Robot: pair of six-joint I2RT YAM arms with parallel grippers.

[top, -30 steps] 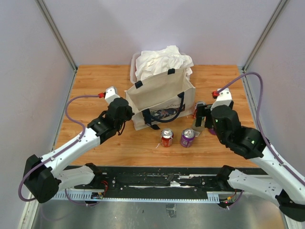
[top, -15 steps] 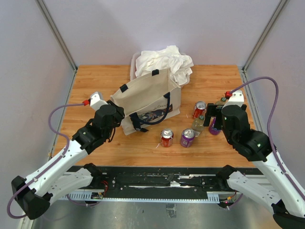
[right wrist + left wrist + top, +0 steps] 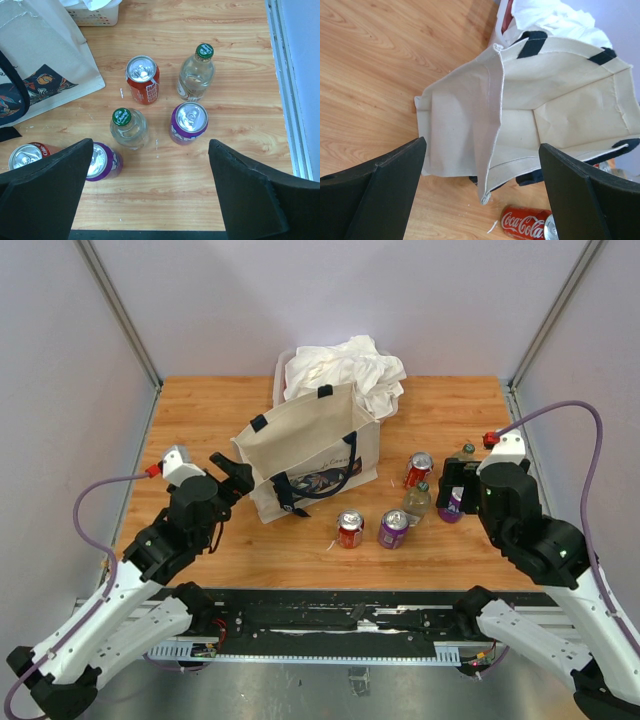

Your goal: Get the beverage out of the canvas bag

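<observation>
Canvas bag (image 3: 318,445) sits upright near the middle of the wooden tabletop (image 3: 200,410). It is cream with navy handles and has a dark print on the side facing the arms. A clear tub of white cloth (image 3: 340,365) stands directly behind it. The left wrist view looks down into the bag's open mouth (cream inner walls and floor showing).

Left tool (image 3: 232,472) hangs just beside the bag's left end, fingers spread wide and gripping nothing. Right tool (image 3: 452,488) is likewise wide open and holds nothing. It is poised above a cluster of upright drinks to the right of the bag: a red can (image 3: 142,79) nearest the bag, a far bottle (image 3: 196,74) and a near bottle (image 3: 129,129) (both clear with green caps), and a purple can (image 3: 189,122) between the bottles.

In front of the bag, toward the arms, a cola can (image 3: 350,529) and a second purple can (image 3: 393,529) stand side by side, not touching.
</observation>
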